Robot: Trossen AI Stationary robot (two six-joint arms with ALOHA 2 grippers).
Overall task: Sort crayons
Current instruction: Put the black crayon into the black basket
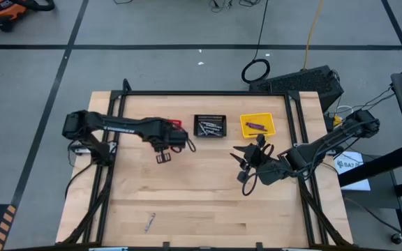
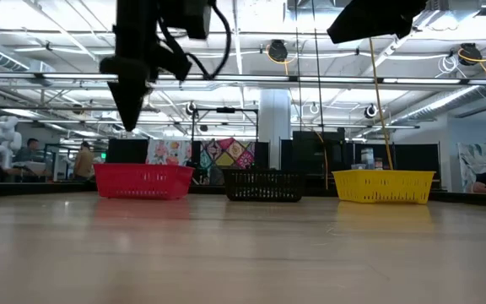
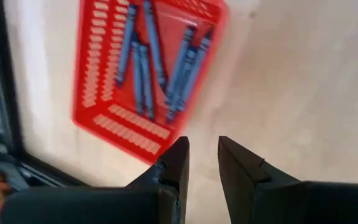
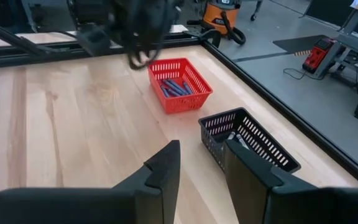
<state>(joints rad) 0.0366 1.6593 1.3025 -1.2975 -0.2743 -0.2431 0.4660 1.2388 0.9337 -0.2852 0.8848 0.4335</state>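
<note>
Several blue crayons (image 3: pixel 160 59) lie in the red basket (image 3: pixel 98 68). Grey crayons (image 1: pixel 209 127) lie in the black basket (image 1: pixel 196 126), and a dark purple one (image 1: pixel 255 126) in the yellow basket (image 1: pixel 268 129). A single grey crayon (image 1: pixel 150 222) lies flat on the table near its front edge. My left gripper (image 3: pixel 204 155) hangs open, pointing down, just on the near side of the red basket (image 1: pixel 178 124), with nothing between its fingers. My right gripper (image 4: pixel 201 162) is open and empty, held above the table right of centre (image 1: pixel 243 157).
The three baskets stand in a row at the table's far side: red (image 2: pixel 142 180), black (image 2: pixel 264 184), yellow (image 2: pixel 384 186). A black frame rail (image 1: pixel 208 93) runs around the table. The wooden table top between the baskets and the near edge is bare except for the single crayon.
</note>
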